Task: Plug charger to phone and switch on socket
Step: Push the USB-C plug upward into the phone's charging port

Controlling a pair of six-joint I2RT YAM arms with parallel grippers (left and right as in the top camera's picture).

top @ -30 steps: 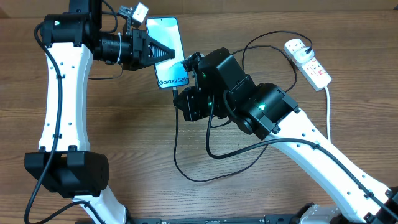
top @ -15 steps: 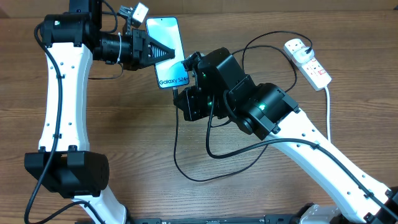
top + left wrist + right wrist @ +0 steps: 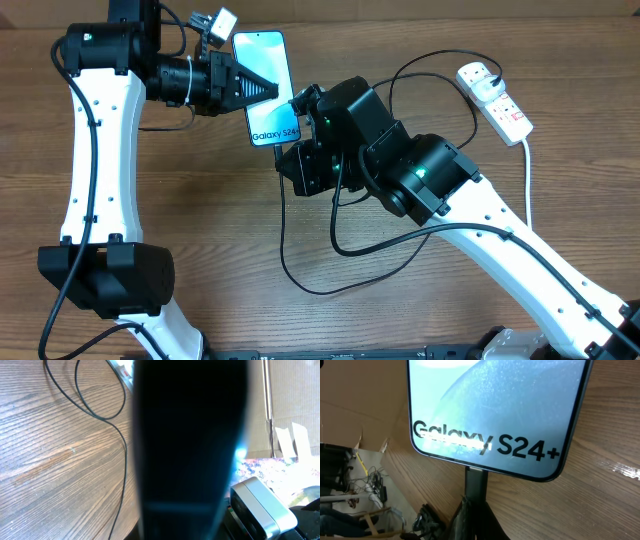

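Left tool (image 3: 268,89) clamped, right tool (image 3: 299,104) pinched, tips nearly meeting

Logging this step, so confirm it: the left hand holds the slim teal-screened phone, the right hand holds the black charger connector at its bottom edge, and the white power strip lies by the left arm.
Wrong on one point: the overhead view shows the white power strip lying on the right, beyond the right arm. The rest stands.

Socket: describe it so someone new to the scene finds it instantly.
In the overhead view, go to the top right corner of the wooden table, past the right arm. The socket is the short white strip lying slanted there, with red markings and a white cord trailing down; the cable looping beside it is thin and black.
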